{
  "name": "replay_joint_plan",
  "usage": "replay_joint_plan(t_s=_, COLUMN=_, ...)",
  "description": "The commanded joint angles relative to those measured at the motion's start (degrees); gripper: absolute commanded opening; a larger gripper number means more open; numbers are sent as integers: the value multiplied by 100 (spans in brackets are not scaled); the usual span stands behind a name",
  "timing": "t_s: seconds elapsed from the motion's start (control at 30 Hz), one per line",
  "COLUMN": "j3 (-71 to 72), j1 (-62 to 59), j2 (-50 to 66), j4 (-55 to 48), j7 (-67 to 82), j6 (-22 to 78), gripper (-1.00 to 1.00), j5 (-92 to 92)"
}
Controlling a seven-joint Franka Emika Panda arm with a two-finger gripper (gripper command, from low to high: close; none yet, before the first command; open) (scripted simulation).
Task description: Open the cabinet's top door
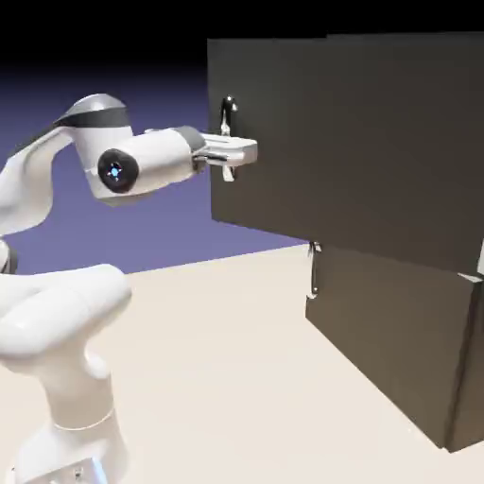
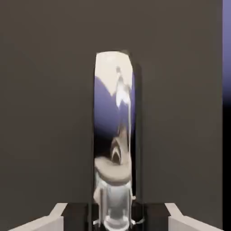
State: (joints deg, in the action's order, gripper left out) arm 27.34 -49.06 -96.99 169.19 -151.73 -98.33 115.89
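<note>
Gripping top door's handle: handle between jaws, both sides touching.

Pale beige floor, plain and matte, fills the lower part of the exterior view. Far edge slants up toward the exterior view's right, blue-violet backdrop behind. White robot base stands on it at lower left, cut off by the frame. Dark grey-brown cabinet at right, lower corner near the frame bottom, well apart from base.
</note>
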Motion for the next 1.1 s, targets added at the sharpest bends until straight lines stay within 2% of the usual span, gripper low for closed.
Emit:
replay_joint_plan(t_s=0.0, j3=-207, j1=-12, j2=52, j4=45, j7=81, j6=157, gripper=-100, j5=-166)
replay_joint_plan(t_s=0.23, j3=-1660, j1=-171, j2=638, j4=137, j7=684, j6=1167, gripper=-100, j5=-1441)
replay_joint_plan(t_s=0.47, j3=-3114, j1=-249, j2=1737, j4=-182, j7=1445, j6=2172, gripper=-100, j5=-2911)
replay_joint_plan(t_s=0.77, j3=-4700, j1=182, j2=3604, j4=-1211, j7=2478, j6=3349, gripper=-100, j5=-4658)
replay_joint_plan(t_s=1.07, j3=-6058, j1=1152, j2=5473, j4=-2735, j7=3386, j6=4557, gripper=-100, j5=-5874)
